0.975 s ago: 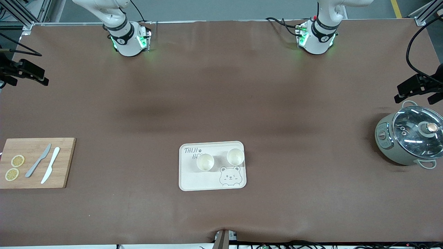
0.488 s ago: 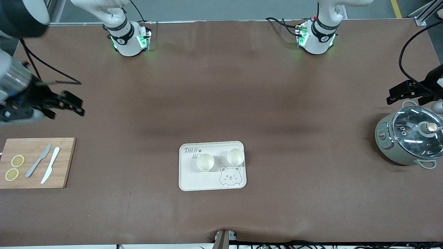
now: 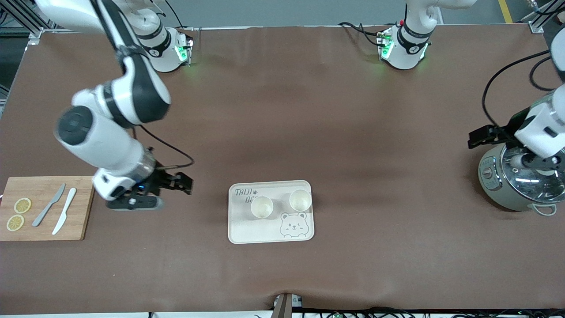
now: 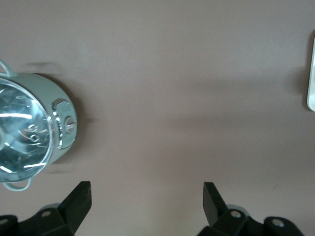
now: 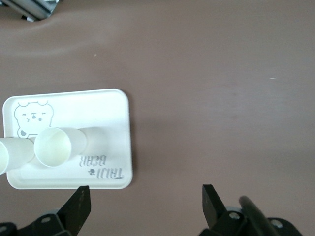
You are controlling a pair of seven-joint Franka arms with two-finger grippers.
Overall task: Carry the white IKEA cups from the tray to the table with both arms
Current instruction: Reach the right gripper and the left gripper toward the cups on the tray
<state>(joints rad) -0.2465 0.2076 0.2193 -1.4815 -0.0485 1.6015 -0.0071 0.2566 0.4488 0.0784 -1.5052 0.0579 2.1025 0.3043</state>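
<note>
Two white IKEA cups point(image 3: 261, 206) point(image 3: 300, 199) stand upright side by side on the bear-printed tray point(image 3: 247, 229), near the table's middle. In the right wrist view both cups point(image 5: 54, 146) point(image 5: 10, 155) show on the tray point(image 5: 98, 108). My right gripper point(image 3: 189, 183) is open and empty over the bare table between the cutting board and the tray; its jaws point(image 5: 145, 196) stand wide apart. My left gripper point(image 3: 472, 138) is open and empty over the table beside the pot, jaws point(image 4: 146, 194) wide apart, far from the cups.
A grey-green pot with glass lid point(image 3: 521, 176) stands at the left arm's end, also in the left wrist view point(image 4: 29, 128). A wooden cutting board point(image 3: 44, 207) with lemon slices and two knives lies at the right arm's end.
Both arms have swung in from the table's ends. The right gripper moved down toward the tray; the left gripper moved down a little beside the pot. The cups have not moved.
</note>
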